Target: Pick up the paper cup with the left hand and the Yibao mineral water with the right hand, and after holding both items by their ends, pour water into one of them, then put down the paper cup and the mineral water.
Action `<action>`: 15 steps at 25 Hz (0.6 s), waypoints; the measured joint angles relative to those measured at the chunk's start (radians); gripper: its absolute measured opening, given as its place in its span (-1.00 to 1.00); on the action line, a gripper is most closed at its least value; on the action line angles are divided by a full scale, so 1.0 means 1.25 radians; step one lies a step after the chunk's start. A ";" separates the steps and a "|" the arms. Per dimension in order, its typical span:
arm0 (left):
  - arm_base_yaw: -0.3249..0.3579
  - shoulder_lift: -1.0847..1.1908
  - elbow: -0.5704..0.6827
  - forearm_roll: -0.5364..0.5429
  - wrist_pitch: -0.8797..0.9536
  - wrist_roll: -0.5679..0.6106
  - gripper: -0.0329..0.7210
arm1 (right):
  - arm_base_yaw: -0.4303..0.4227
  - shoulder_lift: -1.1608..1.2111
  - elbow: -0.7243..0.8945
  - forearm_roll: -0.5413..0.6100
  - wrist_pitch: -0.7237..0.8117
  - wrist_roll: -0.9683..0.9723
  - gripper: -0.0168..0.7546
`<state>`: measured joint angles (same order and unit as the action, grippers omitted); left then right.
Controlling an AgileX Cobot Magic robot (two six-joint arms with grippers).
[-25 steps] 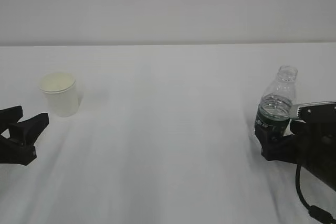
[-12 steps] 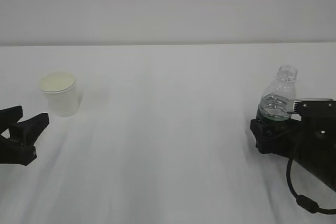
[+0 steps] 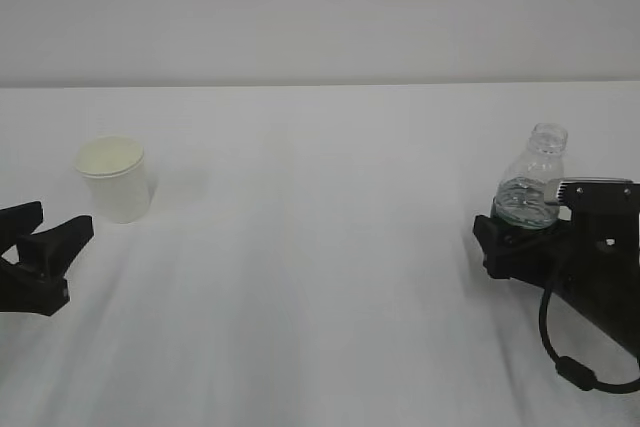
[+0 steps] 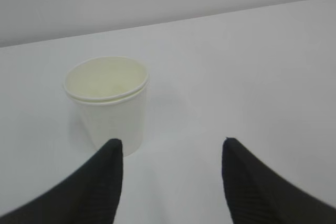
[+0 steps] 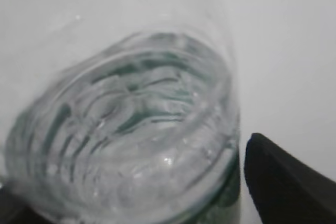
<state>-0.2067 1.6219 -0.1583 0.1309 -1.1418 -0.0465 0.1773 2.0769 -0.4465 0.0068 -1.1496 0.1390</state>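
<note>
As inspected: both task items stand upright on the white desk (image 3: 320, 247), well apart.
Paper cup (image 3: 113, 178): far left, untouched; judged light, thin-walled, easily crushed; take at mid-wall, gently.
Left pincer (image 4: 170, 153): released, empty, just short of the cup.
Yibao mineral water (image 3: 530, 187): far right, capless, part-filled; judged heavier, slick, springy; take at the ribbed lower body, keep upright.
Right pincer (image 3: 525, 247): spread wide around the bottle's base; not clenched.
</note>
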 joint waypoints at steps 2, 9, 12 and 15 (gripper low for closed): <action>0.000 0.000 0.000 0.000 0.000 0.000 0.23 | 0.000 0.000 -0.003 0.000 0.000 -0.008 0.83; 0.000 0.000 0.000 0.000 0.000 0.001 0.22 | 0.000 0.000 -0.004 -0.005 0.000 -0.045 0.83; 0.000 0.000 0.000 0.000 0.000 0.002 0.22 | 0.000 0.000 -0.004 0.000 0.000 -0.056 0.83; 0.000 0.000 0.000 0.000 0.000 0.003 0.22 | 0.000 0.000 -0.004 0.001 0.000 -0.059 0.83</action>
<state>-0.2067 1.6219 -0.1583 0.1309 -1.1418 -0.0429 0.1773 2.0769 -0.4520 0.0076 -1.1496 0.0650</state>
